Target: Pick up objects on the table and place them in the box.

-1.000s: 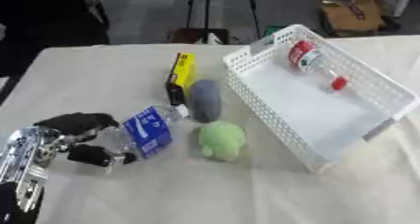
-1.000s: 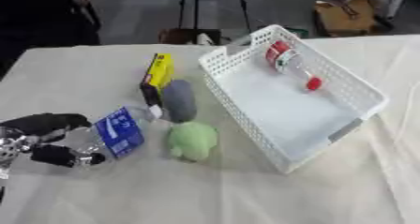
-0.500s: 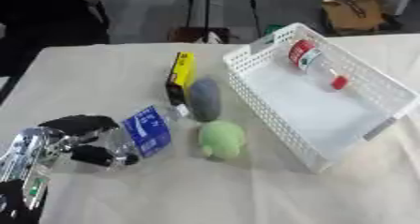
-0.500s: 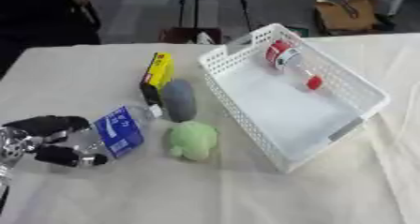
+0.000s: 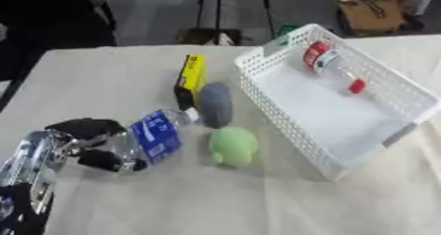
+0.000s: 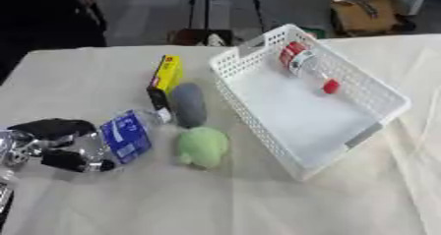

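Over the last second the left hand [image 5: 82, 145] has kept its fingers and thumb open round the base of the clear bottle with the blue label [image 5: 155, 140], which lies on its side on the tabletop [image 5: 112, 76], cap end just beside the grey object [image 5: 215, 103] and near the green soft toy [image 5: 233, 145]. The bottle has barely shifted, so the grasp looks not yet completed and the lift toward the white basket [image 5: 284, 101] not yet begun. A red-capped bottle [image 5: 327, 64] already lies inside; the yellow-and-black box [image 5: 189, 79] remains outside, and the right hand is out of view.
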